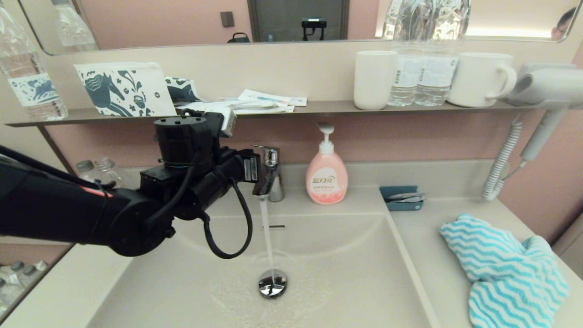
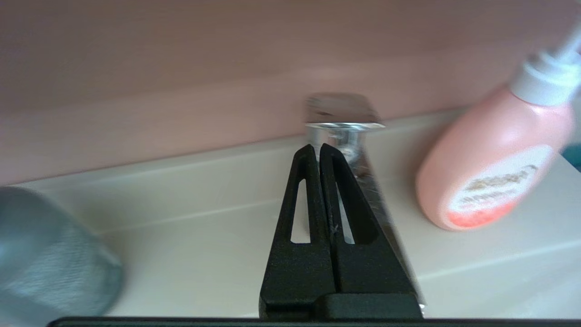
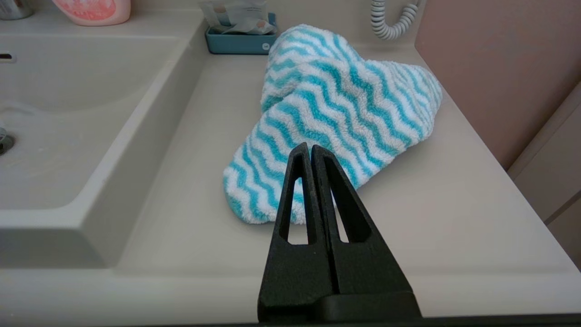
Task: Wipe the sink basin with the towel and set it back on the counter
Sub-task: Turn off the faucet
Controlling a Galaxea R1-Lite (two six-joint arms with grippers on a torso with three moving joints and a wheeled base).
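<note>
With fingers pressed together, my left claw [image 2: 316, 147] touches the tap [image 1: 268, 173] at centre frame; if it slips, water keeps filling the sink [image 1: 346, 273], while my right claw [image 3: 311, 147], also together, waits near the towel [image 1: 505, 269] lower right on the counter [image 1: 437, 273].

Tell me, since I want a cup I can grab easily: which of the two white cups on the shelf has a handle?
The right-hand cup, beside the hair dryer; its handle loops out to the right. The cup left of the water bottles is a plain tumbler.

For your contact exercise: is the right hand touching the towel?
Apart. In the right wrist view the shut right hand hovers short of the towel, which lies alone on the counter.
</note>
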